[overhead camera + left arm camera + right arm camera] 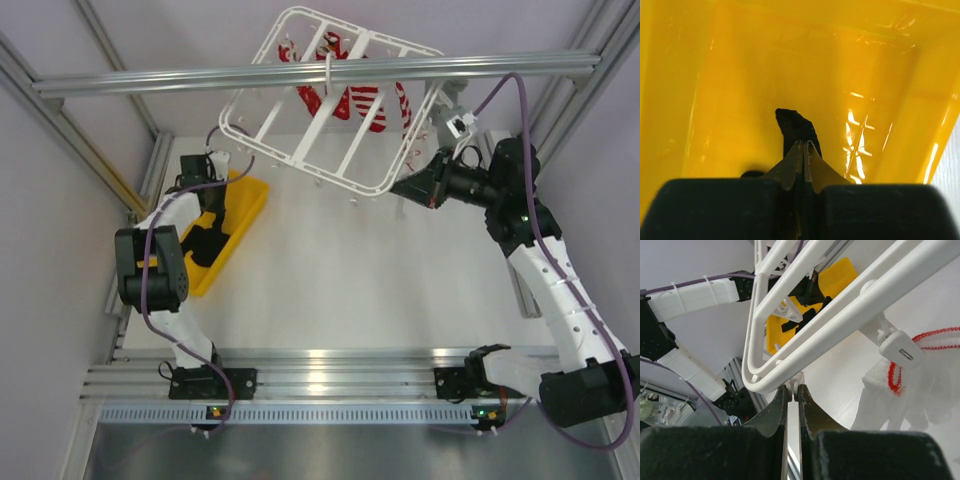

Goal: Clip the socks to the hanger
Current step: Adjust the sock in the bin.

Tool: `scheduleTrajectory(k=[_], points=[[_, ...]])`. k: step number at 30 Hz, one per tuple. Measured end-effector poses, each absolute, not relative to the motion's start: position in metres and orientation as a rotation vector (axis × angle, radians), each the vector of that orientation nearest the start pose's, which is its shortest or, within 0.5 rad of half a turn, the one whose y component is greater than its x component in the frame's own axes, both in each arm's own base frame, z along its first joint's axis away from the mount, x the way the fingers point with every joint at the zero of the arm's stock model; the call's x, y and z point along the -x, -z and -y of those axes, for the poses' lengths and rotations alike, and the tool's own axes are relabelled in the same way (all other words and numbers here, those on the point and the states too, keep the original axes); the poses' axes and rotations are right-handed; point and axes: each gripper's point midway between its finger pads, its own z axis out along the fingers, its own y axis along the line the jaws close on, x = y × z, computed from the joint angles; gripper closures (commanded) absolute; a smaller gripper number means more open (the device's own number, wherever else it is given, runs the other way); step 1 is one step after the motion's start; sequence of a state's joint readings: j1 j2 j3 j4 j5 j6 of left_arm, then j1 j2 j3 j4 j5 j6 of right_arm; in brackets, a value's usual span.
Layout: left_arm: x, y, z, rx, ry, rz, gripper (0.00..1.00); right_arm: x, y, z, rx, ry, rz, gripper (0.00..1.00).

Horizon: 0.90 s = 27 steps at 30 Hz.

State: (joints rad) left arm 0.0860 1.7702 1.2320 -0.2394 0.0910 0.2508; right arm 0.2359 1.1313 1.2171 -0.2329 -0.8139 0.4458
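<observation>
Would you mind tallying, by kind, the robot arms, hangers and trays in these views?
Robot arms: 2, the left arm and the right arm
Hanger: 1
Yellow tray: 1
Total: 4

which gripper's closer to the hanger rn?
Right. The right gripper is shut on the hanger itself, at the underside of its corner rim. The left gripper is off to the side, down in the yellow tray, over a black sock.
</observation>
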Motion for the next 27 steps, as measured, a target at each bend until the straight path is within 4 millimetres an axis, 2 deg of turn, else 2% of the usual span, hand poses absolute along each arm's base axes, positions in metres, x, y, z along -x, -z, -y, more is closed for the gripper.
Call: scheduleTrajectory(k=[2,3,7,12,16,19,22,27], points=[[-0.473,-0.084,-0.025,-0.279,-0.058,-2.345,0.74,-0.281,-0.367,-0.211,0.450,-1.188,-1.772,1.00],[-0.477,-0.081,-0.021,-0.291,-0.058,-2.347,0.64,-0.282,-0.366,-0.212,0.449,-1.188,-1.776,1.00],[-0.484,-0.084,-0.015,-0.287,-0.073,-2.341,0.51,-0.285,-0.363,-0.212,0.442,-1.189,-1.787,1.00],[-0.485,-0.087,-0.027,-0.236,-0.125,-2.343,0.49,-0.287,-0.365,-0.212,0.440,-1.182,-1.774,1.00],[-0.483,-0.086,-0.031,-0.231,-0.129,-2.371,0.48,-0.288,-0.365,-0.212,0.438,-1.179,-1.771,1.00],[-0.489,-0.084,-0.032,-0.232,-0.120,-2.395,0.46,-0.288,-0.365,-0.212,0.439,-1.177,-1.771,1.00],[-0.491,-0.073,-0.030,-0.239,-0.093,-2.430,0.46,-0.288,-0.365,-0.212,0.440,-1.176,-1.770,1.00],[-0.477,-0.047,-0.023,-0.255,-0.024,-2.519,0.45,-0.288,-0.365,-0.212,0.440,-1.176,-1.771,1.00]])
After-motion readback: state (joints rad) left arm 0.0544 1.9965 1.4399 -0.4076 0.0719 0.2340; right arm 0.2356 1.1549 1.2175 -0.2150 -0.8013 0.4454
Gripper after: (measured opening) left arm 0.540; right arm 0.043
